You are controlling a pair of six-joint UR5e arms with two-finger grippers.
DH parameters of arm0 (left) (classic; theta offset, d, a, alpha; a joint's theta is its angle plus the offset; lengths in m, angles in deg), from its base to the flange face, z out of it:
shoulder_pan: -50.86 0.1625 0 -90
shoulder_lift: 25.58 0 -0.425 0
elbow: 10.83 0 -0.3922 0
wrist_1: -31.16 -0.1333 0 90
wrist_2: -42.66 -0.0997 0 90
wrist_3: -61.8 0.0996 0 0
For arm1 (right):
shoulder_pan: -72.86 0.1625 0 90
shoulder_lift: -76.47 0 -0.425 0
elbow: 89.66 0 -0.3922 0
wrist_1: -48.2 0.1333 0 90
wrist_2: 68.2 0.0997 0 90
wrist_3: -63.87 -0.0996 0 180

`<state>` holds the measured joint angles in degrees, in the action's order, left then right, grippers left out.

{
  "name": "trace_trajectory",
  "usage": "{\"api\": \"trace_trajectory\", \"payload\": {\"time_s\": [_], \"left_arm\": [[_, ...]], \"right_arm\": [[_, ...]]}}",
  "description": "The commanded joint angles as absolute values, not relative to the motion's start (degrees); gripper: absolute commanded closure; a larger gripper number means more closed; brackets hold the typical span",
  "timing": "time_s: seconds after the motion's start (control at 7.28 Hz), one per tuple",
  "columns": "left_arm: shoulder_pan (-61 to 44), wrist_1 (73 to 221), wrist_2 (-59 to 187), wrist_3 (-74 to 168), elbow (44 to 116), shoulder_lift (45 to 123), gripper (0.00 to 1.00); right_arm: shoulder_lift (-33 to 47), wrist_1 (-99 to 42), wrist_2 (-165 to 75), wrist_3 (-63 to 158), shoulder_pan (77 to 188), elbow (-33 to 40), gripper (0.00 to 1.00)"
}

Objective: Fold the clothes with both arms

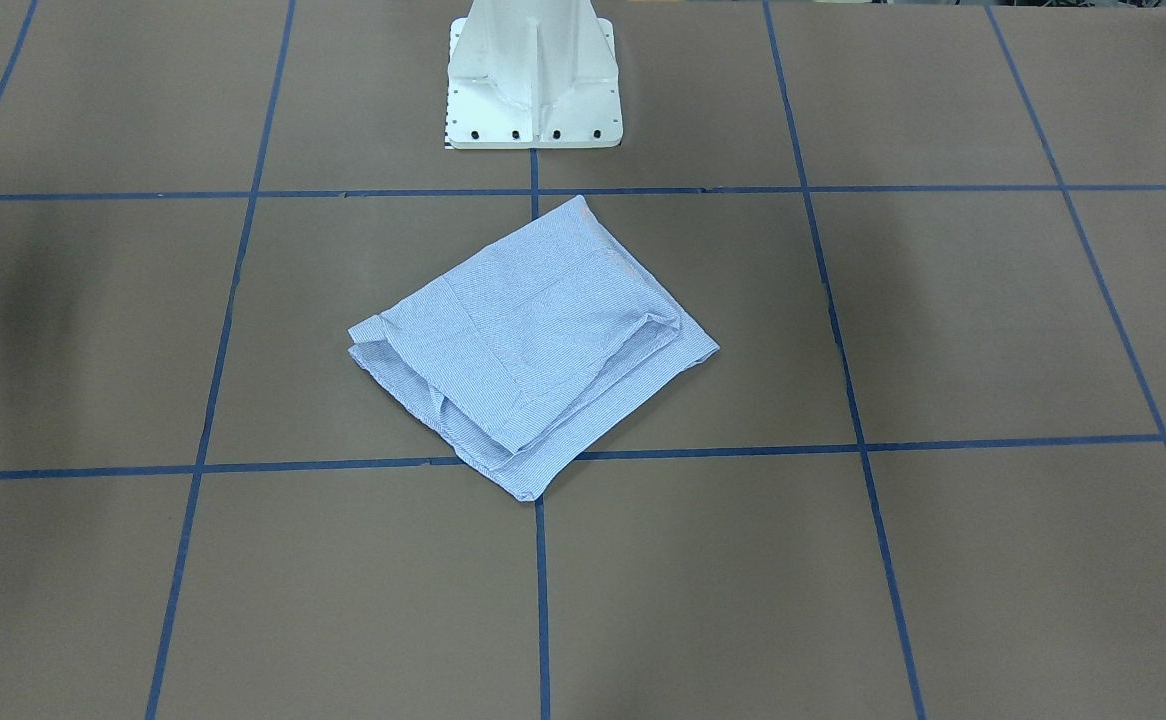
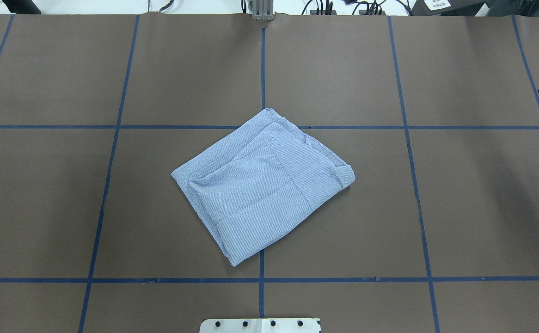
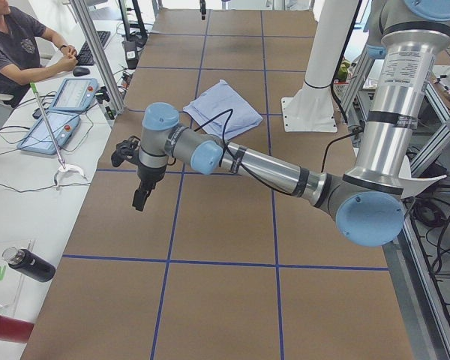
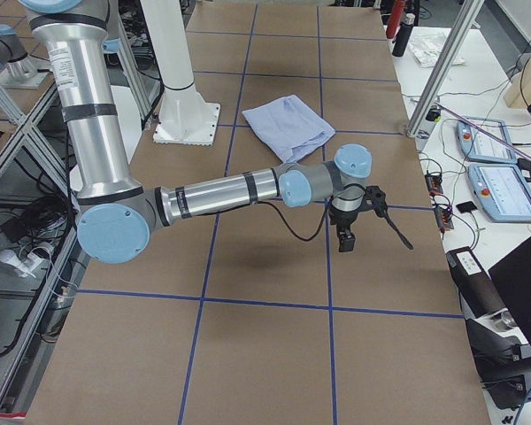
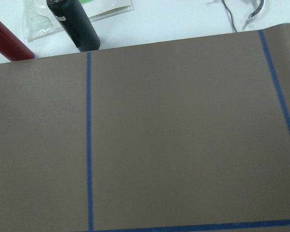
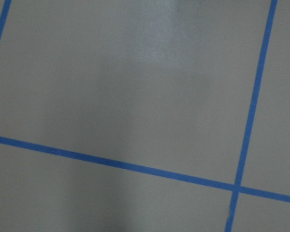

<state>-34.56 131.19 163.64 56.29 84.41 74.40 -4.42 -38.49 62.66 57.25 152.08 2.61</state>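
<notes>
The striped shirt [image 2: 260,185] lies folded into a squarish packet, turned cornerwise, in the middle of the counter [image 2: 473,194], well apart from every edge. The folds hide everything except plain striped cloth. The left pincer [image 3: 140,199] hangs above the counter's left end, near the operators' edge, touching nothing. The right pincer [image 4: 345,241] hangs the same way at the right end. Both are small in the side views, so can't tell how far either is open. The right wrist cam shows only bare counter and blue tape lines [image 5: 89,145]; the left also shows the white side table with a black bottle and a red object.
</notes>
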Motion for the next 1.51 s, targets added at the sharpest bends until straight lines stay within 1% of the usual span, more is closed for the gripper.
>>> {"api": "trace_trajectory", "payload": {"time_s": [0.0, 0.27, 0.41, 0.55, 0.82, 1.1, 1.24, 1.37], "left_arm": [[-38.96, 131.97, 166.91, 66.01, 80.58, 73.48, 0.01], [-38.97, 135.11, 168.52, 65.32, 80.14, 70.59, 0.01], [-38.79, 135.31, 168.35, 65.4, 77.44, 69.62, 0.01], [-38.79, 135.22, 168.08, 65.92, 76.72, 67.69, 0.01], [-38.79, 133.39, 167.99, 65.58, 77.5, 67.58, 0.01], [-38.62, 124.99, 168.61, 65.31, 79.43, 67.85, 0.01], [-38.62, 121.63, 168.78, 65.23, 81.52, 67.5, 0.01], [-38.53, 114.81, 173.05, 65.14, 83.11, 67.84, 0.01]], "right_arm": [[-7.64, -38.64, 64.95, 59.04, 156.51, 1.84, 0.0], [-10.27, -36.98, 64.95, 59.3, 159.93, 0.87, 0.0], [-12.11, -36.45, 64.78, 59.56, 160.04, 0.09, 0.0], [-12.56, -36.27, 64.69, 59.74, 160.04, -0.53, 0.0], [-13.87, -36.44, 64.08, 59.57, 160.13, -0.36, 0.0], [-13.62, -36.53, 63.63, 58.86, 160.13, -0.27, 0.0], [-13.27, -36.88, 63.81, 58.6, 160.13, -0.27, 0.0], [-13.44, -36.97, 64.42, 58.6, 160.13, -0.19, 0.0]]}}
